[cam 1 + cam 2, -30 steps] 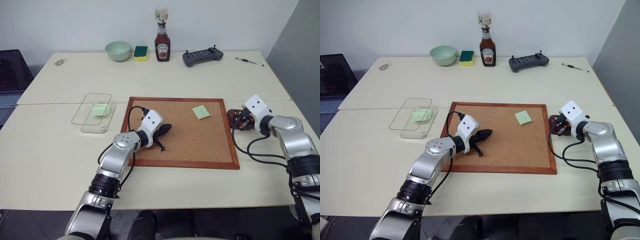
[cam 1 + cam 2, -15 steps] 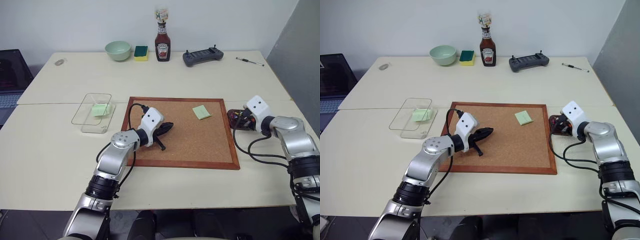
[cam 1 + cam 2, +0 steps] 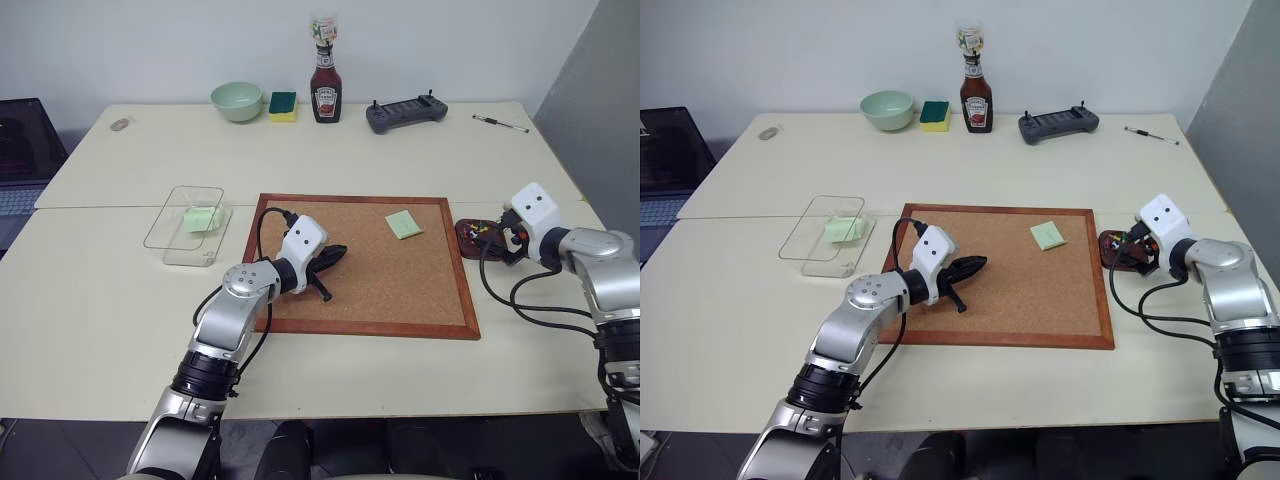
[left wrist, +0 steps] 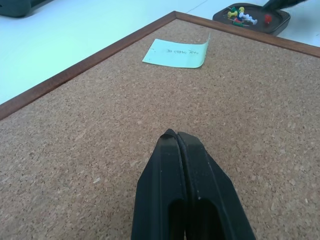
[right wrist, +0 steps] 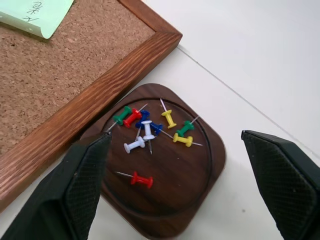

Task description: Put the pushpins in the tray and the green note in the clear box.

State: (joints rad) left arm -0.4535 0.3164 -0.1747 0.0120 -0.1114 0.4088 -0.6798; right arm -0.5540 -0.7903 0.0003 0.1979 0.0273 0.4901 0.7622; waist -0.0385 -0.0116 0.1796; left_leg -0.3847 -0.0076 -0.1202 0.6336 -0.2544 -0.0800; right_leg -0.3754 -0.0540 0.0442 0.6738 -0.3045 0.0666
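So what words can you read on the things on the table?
Ketchup bottle: it has a label, too small to read.
Green note on the corkboard: handwriting, too faint to read.
Green note in the clear box: no writing can be made out.
Nothing else carries readable text.

Corkboard [image 3: 365,265] mid-tabletop [image 3: 100,300]; clear box [image 3: 185,225] to its left, tray [image 5: 165,165] of pushpins [image 5: 150,132] just right; note [image 3: 403,224] on board.

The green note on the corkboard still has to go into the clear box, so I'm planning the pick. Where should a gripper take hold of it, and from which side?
Grip the green note at its curled-up corner nearest the tray, coming in low from that side; the rest lies flat on the corkboard, probably giving fingers little purchase.
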